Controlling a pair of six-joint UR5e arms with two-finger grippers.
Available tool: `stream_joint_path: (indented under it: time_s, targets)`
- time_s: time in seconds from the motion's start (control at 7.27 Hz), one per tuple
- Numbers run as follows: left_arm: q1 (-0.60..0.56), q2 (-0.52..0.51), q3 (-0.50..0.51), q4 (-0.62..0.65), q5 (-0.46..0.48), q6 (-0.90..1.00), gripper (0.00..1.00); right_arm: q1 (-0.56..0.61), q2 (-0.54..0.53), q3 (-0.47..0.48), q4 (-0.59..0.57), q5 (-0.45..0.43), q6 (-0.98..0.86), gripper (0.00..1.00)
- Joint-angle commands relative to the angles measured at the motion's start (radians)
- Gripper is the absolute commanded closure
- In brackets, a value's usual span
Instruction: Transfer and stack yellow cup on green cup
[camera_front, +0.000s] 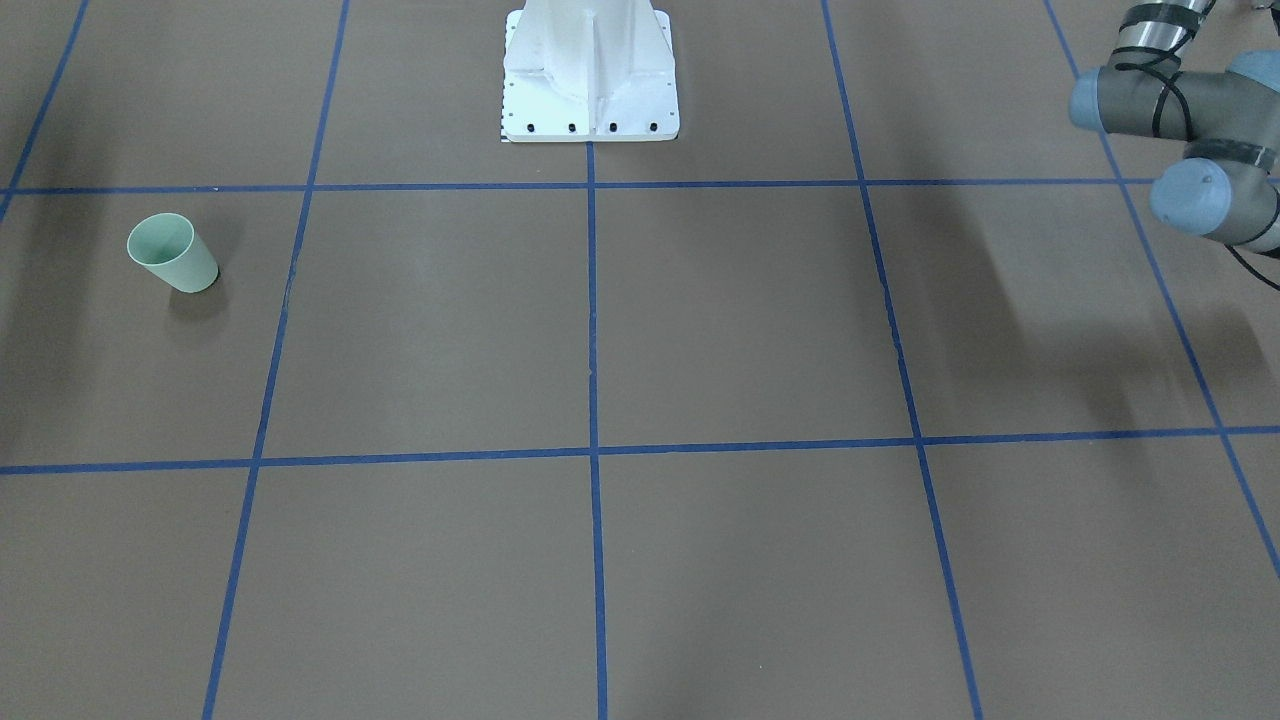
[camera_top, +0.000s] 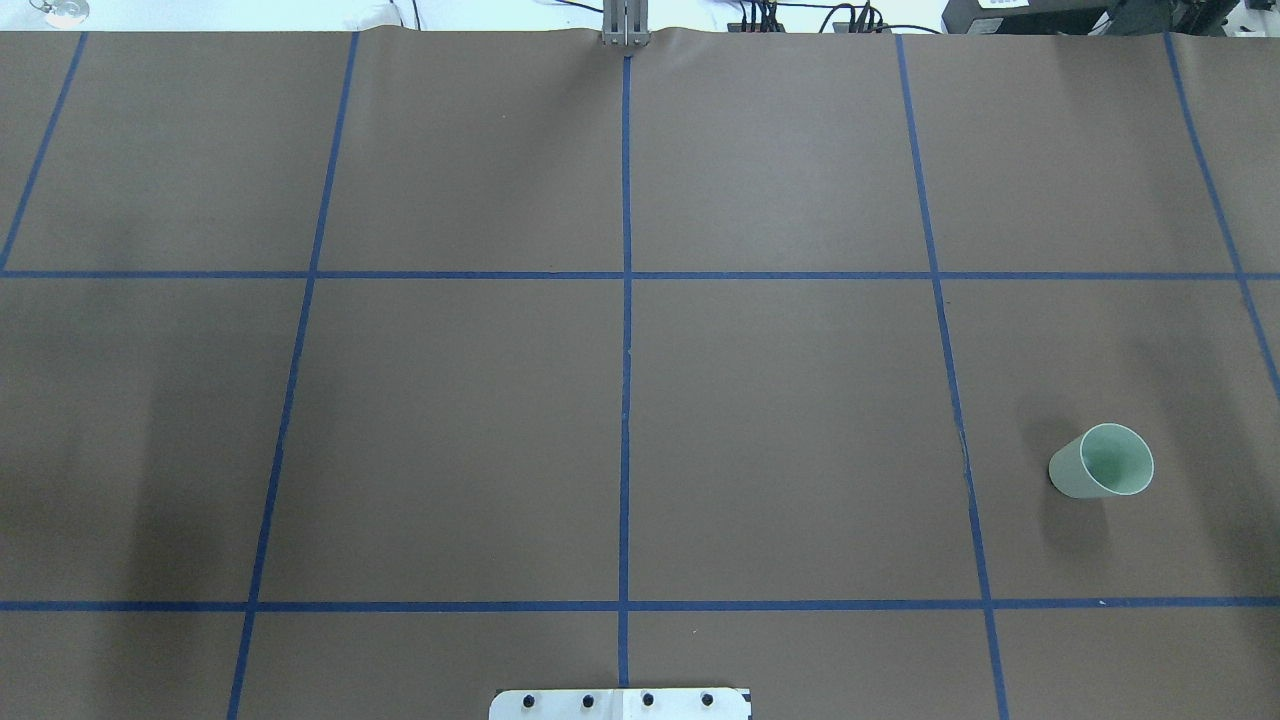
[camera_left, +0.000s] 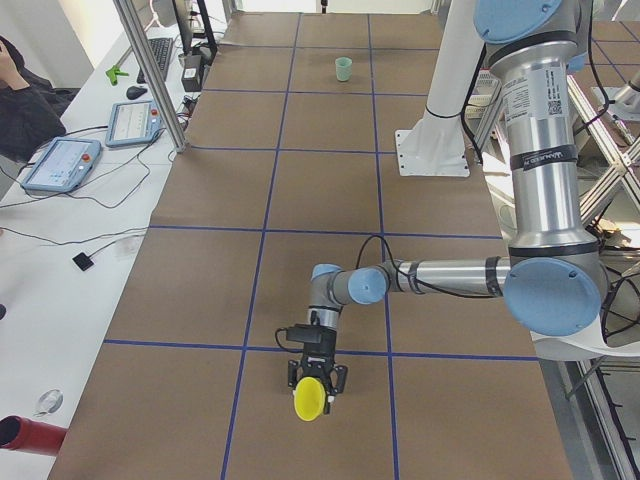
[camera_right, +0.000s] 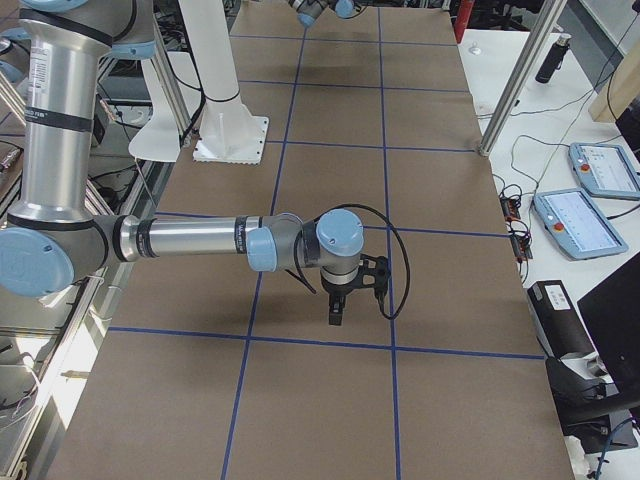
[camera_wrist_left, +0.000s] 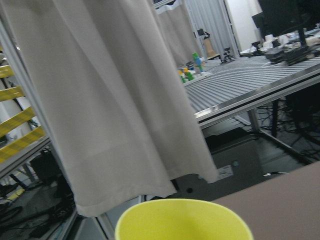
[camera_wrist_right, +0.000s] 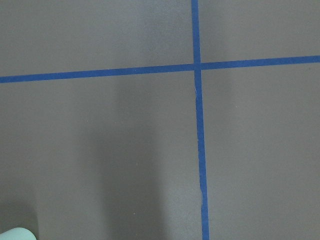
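The left arm (camera_left: 450, 277) reaches low and level toward the table's (camera_top: 450, 400) left end, wrist bent down; the left gripper (camera_left: 318, 383) sits at the yellow cup (camera_left: 311, 400), which is tipped with 1 round face outward; it clamps the cup. The right arm (camera_right: 190, 240) lies level too, the right gripper (camera_right: 337, 315) pointing down; it is open and empty. The green cup (camera_top: 1100, 462) stands upright near the table's right edge; the overhead and front-facing views cut off both grippers.
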Motion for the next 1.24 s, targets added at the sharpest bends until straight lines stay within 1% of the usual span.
stream_joint_path:
  time_s: [0.0, 0.14, 0.41, 0.55, 0.69, 0.83, 0.96, 1.1]
  targets:
    - [-0.064, -0.213, 0.025, -0.003, 0.011, 0.253, 1.0, -0.001, 0.001, -0.002, -0.001, -0.003, 0.002, 0.0]
    - [-0.064, -0.303, 0.039, -0.051, 0.011, 0.298, 1.0, 0.0, 0.0, 0.0, -0.001, 0.003, 0.002, 0.0]
    - [-0.061, -0.418, 0.041, -0.129, 0.007, 0.307, 1.0, -0.003, 0.006, -0.003, -0.001, 0.003, 0.003, 0.0]
    - [-0.054, -0.477, 0.045, -0.214, 0.001, 0.421, 1.0, -0.009, 0.015, 0.0, -0.001, 0.007, 0.003, 0.0]
    - [-0.018, -0.494, 0.05, -0.356, -0.001, 0.549, 1.0, -0.024, 0.024, -0.001, -0.001, 0.007, 0.005, 0.0]
    - [0.014, -0.499, 0.059, -0.492, -0.004, 0.62, 1.0, -0.034, 0.041, -0.001, -0.001, 0.002, 0.005, 0.0]
    - [0.031, -0.527, 0.058, -0.567, -0.031, 0.627, 1.0, -0.047, 0.069, -0.003, -0.001, -0.006, 0.003, 0.0]
    - [0.069, -0.566, 0.056, -0.598, -0.14, 0.633, 1.0, -0.072, 0.095, -0.005, -0.019, -0.016, 0.003, 0.0]
